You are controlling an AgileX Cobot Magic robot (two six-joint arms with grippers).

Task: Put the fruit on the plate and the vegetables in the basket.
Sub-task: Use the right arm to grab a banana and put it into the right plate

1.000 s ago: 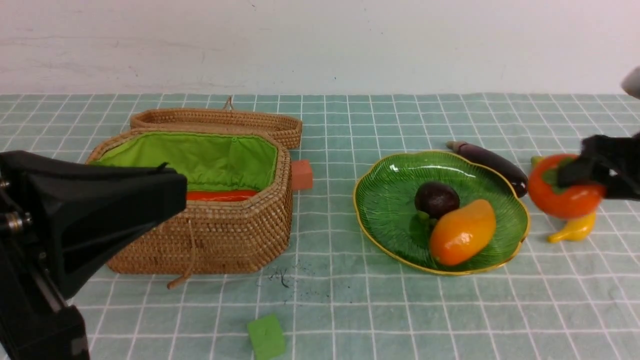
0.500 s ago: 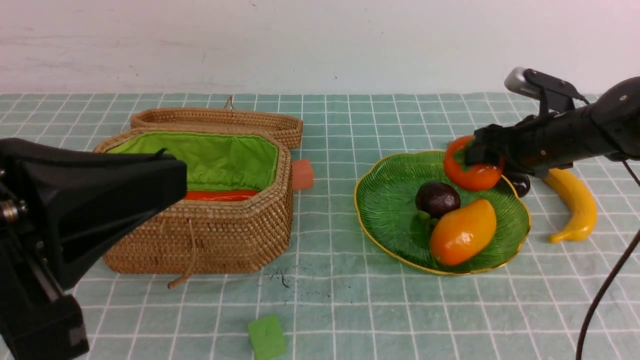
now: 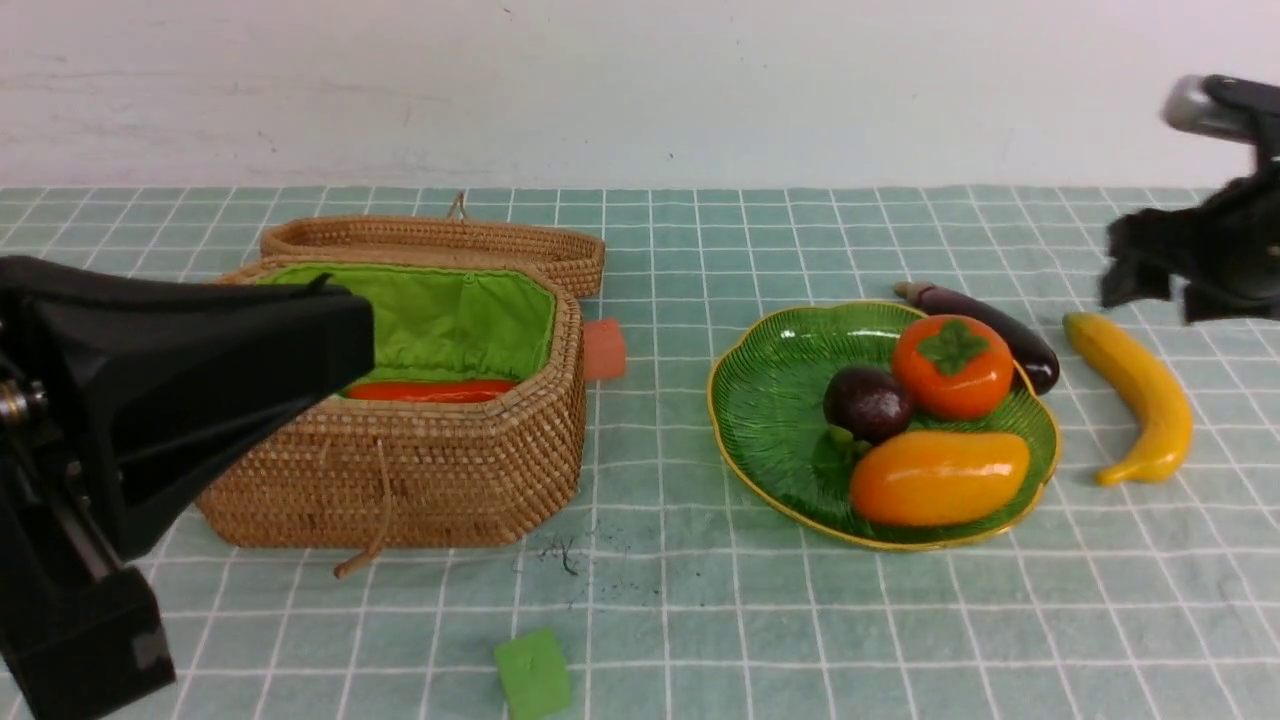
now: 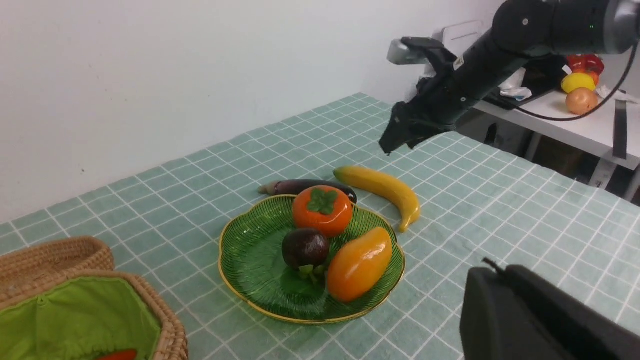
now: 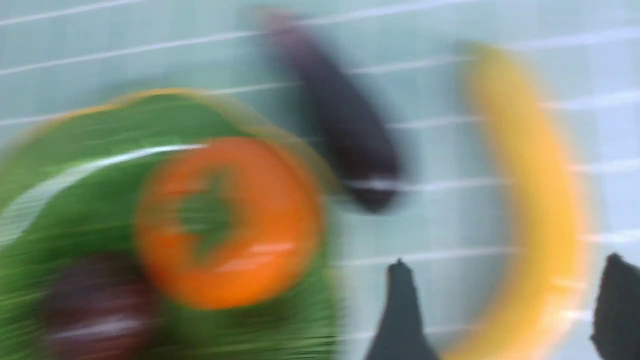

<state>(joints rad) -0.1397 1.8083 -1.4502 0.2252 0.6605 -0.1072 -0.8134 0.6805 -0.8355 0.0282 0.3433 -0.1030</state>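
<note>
Front view: shiny banana [image 3: 1145, 385], three o'clock from the plate [image 3: 770, 430], looks hard, slippery; grab its middle. Right gripper [image 3: 1165, 298] open, empty.

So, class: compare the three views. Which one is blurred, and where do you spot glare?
Right wrist view: heavily motion-smeared, persimmon and banana streaked. Front view: sharp, white glare on the plate. Left wrist view: sharp, soft sheen on the mango.

Basket [image 3: 400, 470]: left of frame centre, carrot [image 3: 430, 390] inside.
Plate [image 3: 770, 400]: right of centre, carrying persimmon [image 3: 952, 367], mangosteen [image 3: 868, 403], mango [image 3: 938, 478].
Eggplant [image 3: 1030, 352]: on the bench [image 3: 700, 600] just behind the plate, upper right.
Banana [image 3: 1135, 395]: on the bench, right of eggplant and plate.
</note>
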